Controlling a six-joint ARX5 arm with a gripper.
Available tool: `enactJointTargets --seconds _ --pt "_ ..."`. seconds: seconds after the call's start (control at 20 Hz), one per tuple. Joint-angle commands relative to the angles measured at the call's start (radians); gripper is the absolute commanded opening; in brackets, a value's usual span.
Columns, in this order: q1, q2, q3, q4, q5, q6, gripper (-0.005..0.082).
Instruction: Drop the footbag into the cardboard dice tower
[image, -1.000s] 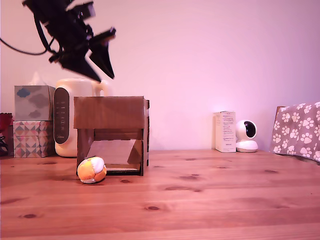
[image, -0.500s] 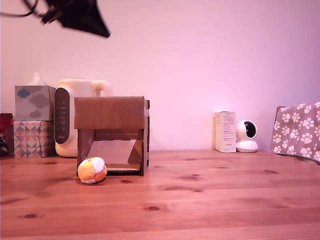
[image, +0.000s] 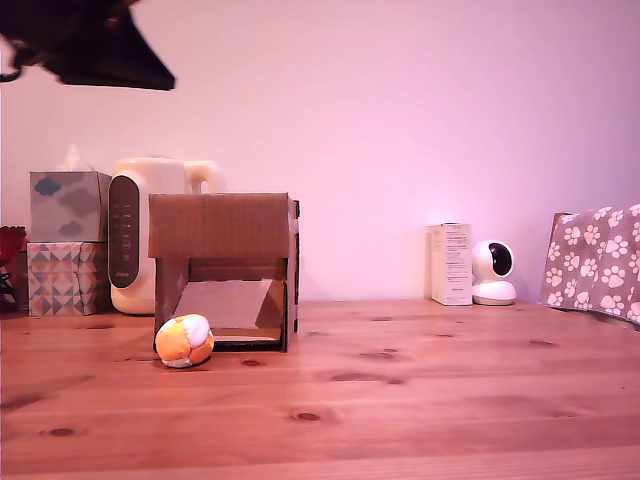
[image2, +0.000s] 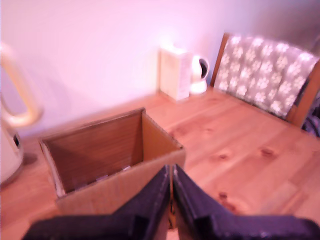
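— Up at the exterior view's top left, the end effector (image2: 171, 200) hangs high above the surface (image: 420, 400), its two fingers pressed together with nothing between them.

— So where's the footbag (image: 184, 340)?

— On the wood, touching the tower (image: 222, 268) at its lower front corner, just outside the ramp opening. It isn't held at all.

— And the tower's top?

— Open; the wrist view looks into it at a slant.

— What could go wrong?

— To my eye the ball looks soft and sits tight against the cardboard. A finger coming down on that side might catch the wall and shove the tower, or squeeze the ball so it rolls off across the bare wood. The kettle (image: 140, 235) behind crowds the approach too.
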Motion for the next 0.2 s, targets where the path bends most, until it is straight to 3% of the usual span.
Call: enactJointTargets --seconds 0.0,0.15 --pt "0.003 -0.025 -0.077 0.018 0.000 0.004 -0.0020" --pt "0.010 -0.100 -0.166 0.003 -0.006 -0.006 -0.0020"
